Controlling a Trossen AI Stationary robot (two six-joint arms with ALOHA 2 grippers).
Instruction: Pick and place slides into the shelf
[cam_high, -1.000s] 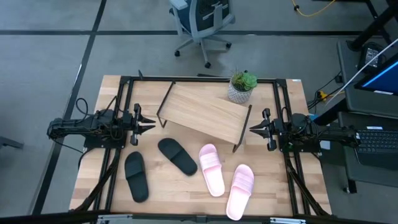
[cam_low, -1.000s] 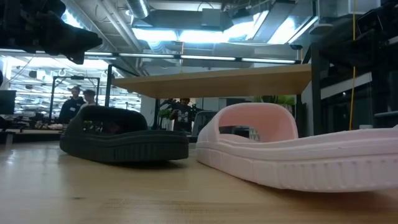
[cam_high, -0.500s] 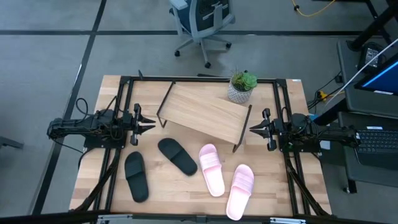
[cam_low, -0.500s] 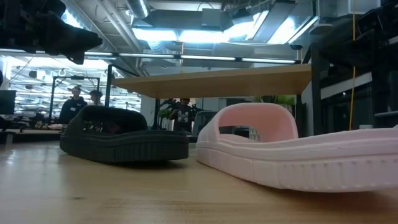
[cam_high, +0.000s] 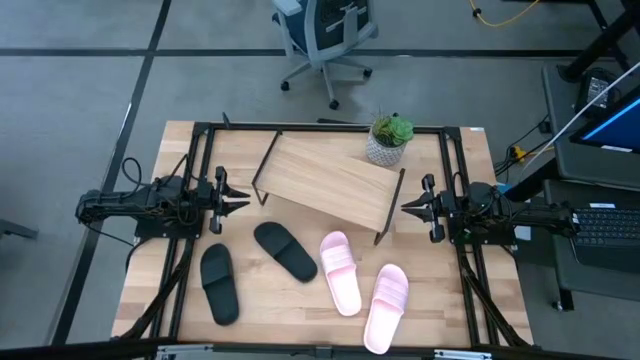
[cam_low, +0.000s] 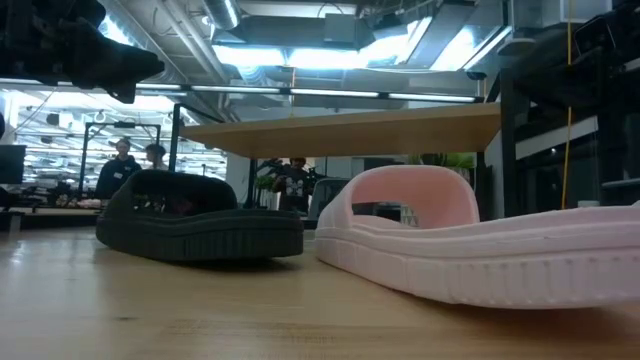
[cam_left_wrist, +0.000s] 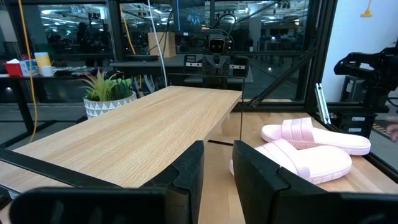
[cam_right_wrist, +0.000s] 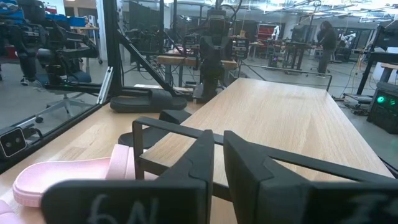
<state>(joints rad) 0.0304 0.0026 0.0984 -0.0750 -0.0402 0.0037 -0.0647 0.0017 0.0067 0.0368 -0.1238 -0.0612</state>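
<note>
Two black slides and two pale pink slides lie sole-down on the tabletop in front of the shelf. The shelf is a light wooden board on thin black legs, set askew at the table's far middle. My left gripper hovers level at the table's left side, open, with nothing between its fingers. My right gripper hovers level at the right side. Only a narrow slit shows between its fingers, and nothing is in it.
A potted plant stands on the tabletop just beyond the shelf's far right corner. A black metal frame runs around the table's edges. An office chair stands on the floor beyond the far edge. People show far off in the room behind.
</note>
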